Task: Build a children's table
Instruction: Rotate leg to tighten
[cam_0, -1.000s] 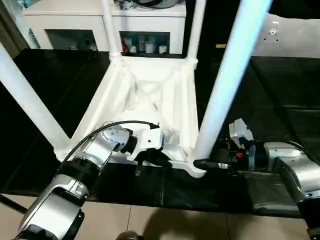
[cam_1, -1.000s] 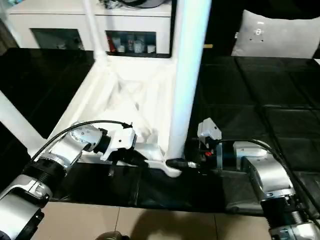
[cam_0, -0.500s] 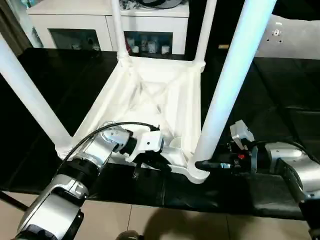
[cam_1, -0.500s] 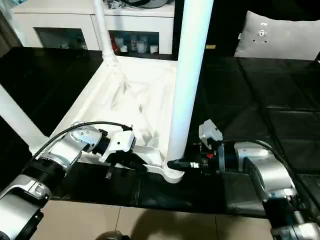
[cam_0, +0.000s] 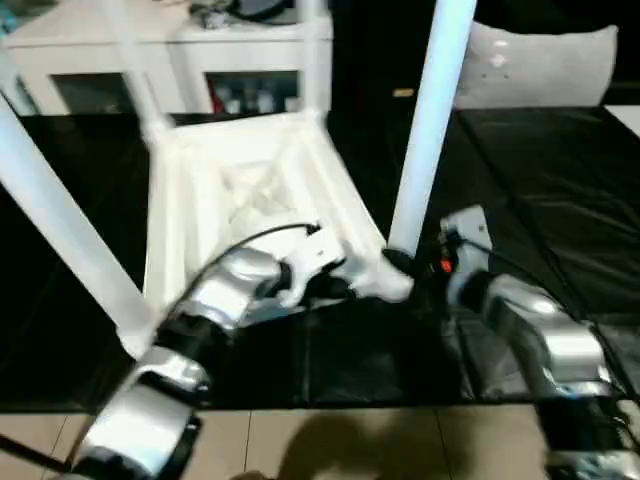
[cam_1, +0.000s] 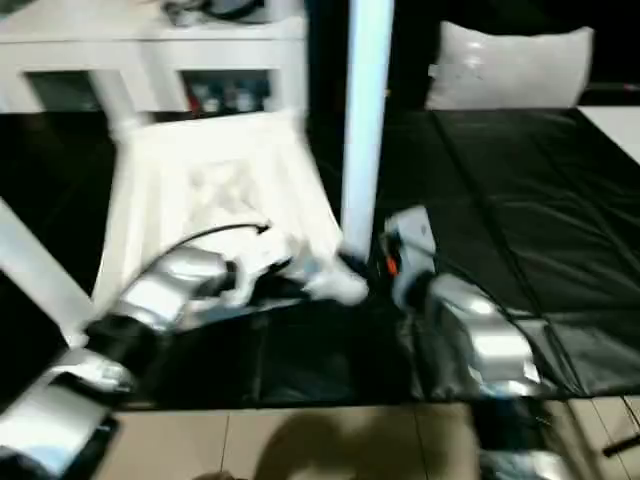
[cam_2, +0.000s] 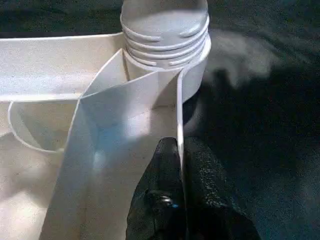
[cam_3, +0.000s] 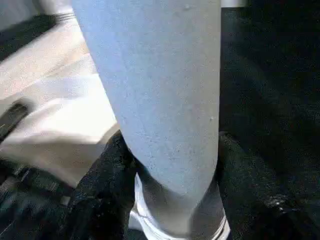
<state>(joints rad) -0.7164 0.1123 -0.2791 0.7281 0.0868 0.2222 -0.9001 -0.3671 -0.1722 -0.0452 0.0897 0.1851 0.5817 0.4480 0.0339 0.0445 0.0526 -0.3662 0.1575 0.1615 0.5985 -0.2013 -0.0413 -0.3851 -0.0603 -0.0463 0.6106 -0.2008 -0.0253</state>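
White table (cam_0: 250, 180) upturned, left pincer (cam_2: 178, 165) pinching rim, right pincer (cam_3: 170, 190) clasping leg (cam_0: 425, 130)

Table top (cam_0: 240, 190): white plastic, ribbed underside facing up. Legs (cam_0: 432, 110): plain white, bluish in shadow. Threaded leg end (cam_2: 165, 30): white, ringed with ridges. Mat (cam_0: 560, 200) beneath: black, glossy, faint square grid. Forearms (cam_0: 545, 335): silver; gripper fingers (cam_2: 165, 200) black, grainy. Floor (cam_0: 400, 445): beige tile. Cabinet (cam_0: 200, 45): white, dark glass doors. Cushion (cam_0: 540, 65): pale grey.

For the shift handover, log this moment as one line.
stage: table flipped, legs up | left gripper: shut on tabletop rim | right gripper: around near-right leg base
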